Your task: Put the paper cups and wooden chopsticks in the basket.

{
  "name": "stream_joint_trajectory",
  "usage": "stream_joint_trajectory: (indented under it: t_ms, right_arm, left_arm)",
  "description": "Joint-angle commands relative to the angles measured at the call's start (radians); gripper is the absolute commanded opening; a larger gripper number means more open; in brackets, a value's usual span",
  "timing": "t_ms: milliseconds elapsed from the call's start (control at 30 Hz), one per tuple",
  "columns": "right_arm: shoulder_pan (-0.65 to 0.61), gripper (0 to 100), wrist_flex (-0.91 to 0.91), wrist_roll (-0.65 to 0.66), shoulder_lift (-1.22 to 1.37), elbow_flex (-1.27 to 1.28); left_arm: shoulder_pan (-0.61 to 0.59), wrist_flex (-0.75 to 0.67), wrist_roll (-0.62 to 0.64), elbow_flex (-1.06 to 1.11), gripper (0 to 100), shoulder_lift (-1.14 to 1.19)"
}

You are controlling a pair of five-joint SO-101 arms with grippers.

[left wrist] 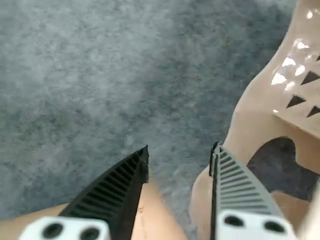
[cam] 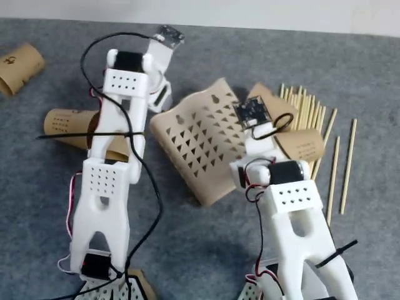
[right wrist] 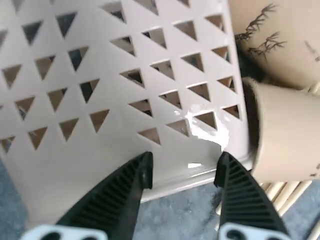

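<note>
Resting on grey carpet (cam: 200,244): a tipped basket (cam: 200,140).

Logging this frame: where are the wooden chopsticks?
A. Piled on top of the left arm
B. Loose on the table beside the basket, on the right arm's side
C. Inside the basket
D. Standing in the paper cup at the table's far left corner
B: the wooden chopsticks lie scattered on the grey table next to the basket, with none inside it.
</note>
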Motion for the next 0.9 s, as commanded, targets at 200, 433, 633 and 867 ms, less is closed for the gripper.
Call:
stream_joint_trajectory:
  t_ms: [200, 433, 633, 867]
  right_arm:
    - [0.007, 22.0, 0.028, 0.064, -0.013, 0.142]
    - [0.007, 22.0, 0.028, 0.075, -0.013, 0.213]
    - [0.007, 22.0, 0.03, 0.153, -0.013, 0.259]
    - [0.008, 22.0, 0.033, 0.187, -0.007, 0.28]
  left_arm:
    - [0.021, 0.02, -0.009, -0.016, 23, -0.025]
    - [0.056, 0.021, -0.012, -0.008, 23, -0.147]
    - [0.159, 0.026, -0.012, 0.038, 23, -0.274]
    - [0.26, 0.025, -0.014, 0.286, 23, -0.366]
